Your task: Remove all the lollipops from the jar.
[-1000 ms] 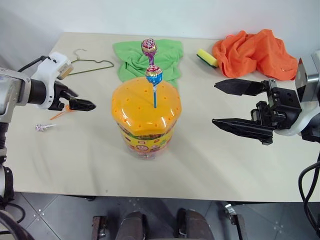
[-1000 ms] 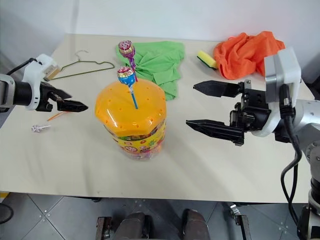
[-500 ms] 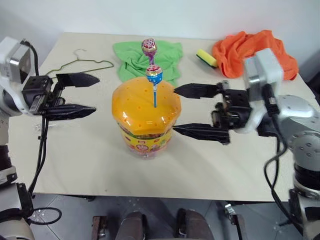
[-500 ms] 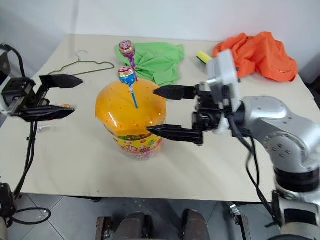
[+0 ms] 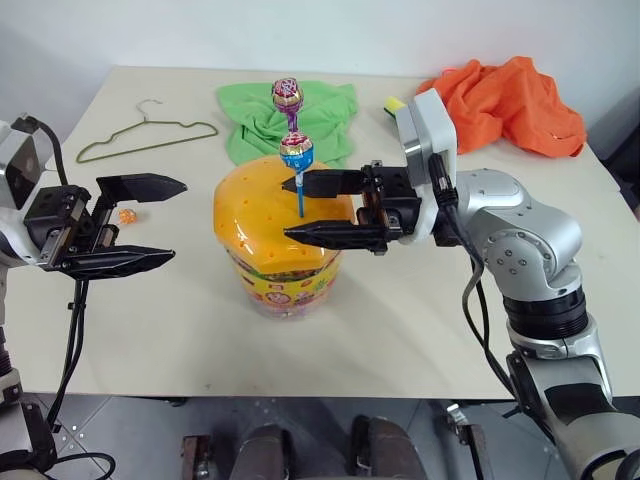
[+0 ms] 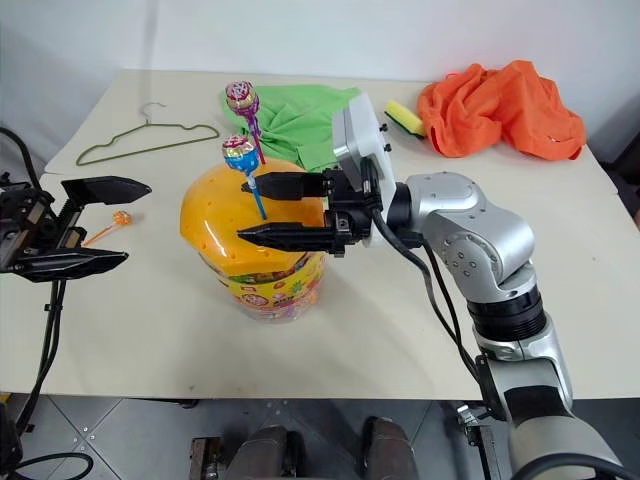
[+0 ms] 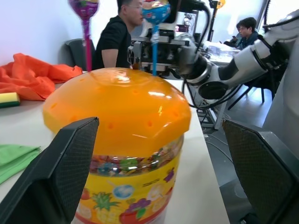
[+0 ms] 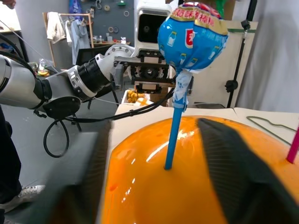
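Right eye view: your jar [image 6: 258,250] is sitting mid-table, two lollipops [image 6: 240,153] standing in its orange lid [image 6: 225,215]. Right gripper [image 6: 258,209] is straddling the blue stick, jaws apart; left gripper [image 6: 105,222] is gaping wide.

Head eyes look down; wrist cameras (facing each other) share the jar [image 7: 122,154].

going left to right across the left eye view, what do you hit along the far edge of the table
wire hanger → green cloth → yellow sponge → orange cloth
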{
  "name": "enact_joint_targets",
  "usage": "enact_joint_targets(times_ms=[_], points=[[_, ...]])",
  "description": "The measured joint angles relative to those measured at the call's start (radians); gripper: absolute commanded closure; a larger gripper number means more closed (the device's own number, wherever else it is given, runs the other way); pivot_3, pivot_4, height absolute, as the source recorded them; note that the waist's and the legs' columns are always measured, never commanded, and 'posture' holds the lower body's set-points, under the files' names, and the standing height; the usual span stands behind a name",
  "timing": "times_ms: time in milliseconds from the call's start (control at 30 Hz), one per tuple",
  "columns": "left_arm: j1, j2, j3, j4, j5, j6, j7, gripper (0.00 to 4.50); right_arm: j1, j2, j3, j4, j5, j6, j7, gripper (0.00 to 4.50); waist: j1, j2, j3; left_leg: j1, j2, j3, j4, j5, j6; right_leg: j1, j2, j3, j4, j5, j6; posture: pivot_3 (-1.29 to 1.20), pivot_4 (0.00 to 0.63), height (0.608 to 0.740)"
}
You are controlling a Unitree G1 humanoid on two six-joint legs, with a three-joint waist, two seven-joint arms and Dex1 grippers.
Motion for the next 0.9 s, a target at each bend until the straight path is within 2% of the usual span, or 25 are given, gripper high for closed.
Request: enact_joint_targets(times_ms=[200,467,600,767,867,900], points=[[0.017,0.0,0.02,-0.02,-0.016,0.0,0.024,0.0,-0.017,0.012,-0.001,0.031,-0.035,-0.023,0.021,4.48,0.0,0.0,0.0,0.0,0.0,0.0,0.0,0.0,0.0,0.0,0.0,0.0,0.0,0.0,0.0,0.0,0.15,0.74],[-0.018,-0.008,0.021,0.013,-0.027,-0.016,0.018,0.0,-0.112,0.018,-0.083,0.062,-0.046,-0.052,0.013,4.48,-0.003,0.0,0.0,0.0,0.0,0.0,-0.001,0.0,0.0,0.0,0.0,0.0,0.0,0.0,0.0,0.0,0.15,0.74],[-0.037,-0.018,0.012,0.026,-0.027,-0.02,0.005,0.0,-0.14,-0.04,-0.143,0.06,-0.045,-0.042,-0.014,4.48,-0.003,0.0,0.0,0.0,0.0,0.0,-0.001,0.0,0.0,0.0,0.0,0.0,0.0,0.0,0.0,0.0,0.15,0.74],[-0.047,-0.019,0.006,0.053,-0.028,-0.02,-0.011,0.0,-0.12,-0.272,-0.27,0.055,-0.044,0.078,-0.078,4.48,0.006,0.0,0.0,0.0,0.0,0.0,-0.002,0.0,0.0,0.0,0.0,0.0,0.0,0.0,0.0,0.0,0.15,0.74],[-0.04,-0.005,0.012,0.053,-0.029,-0.019,-0.012,0.0,-0.017,-0.505,-0.282,0.05,-0.043,0.314,-0.123,4.48,0.008,0.0,0.0,0.0,0.0,0.0,-0.003,0.0,0.0,0.0,0.0,0.0,-0.001,0.0,0.0,0.0,0.15,0.74],[-0.035,0.001,0.024,0.056,-0.029,-0.019,-0.012,0.0,0.03,-0.549,-0.287,0.073,-0.054,0.386,-0.145,4.48,0.007,-0.001,-0.001,0.0,0.0,0.001,-0.003,0.0,0.0,0.0,0.0,0.0,-0.001,0.0,0.0,0.0,0.15,0.74]])
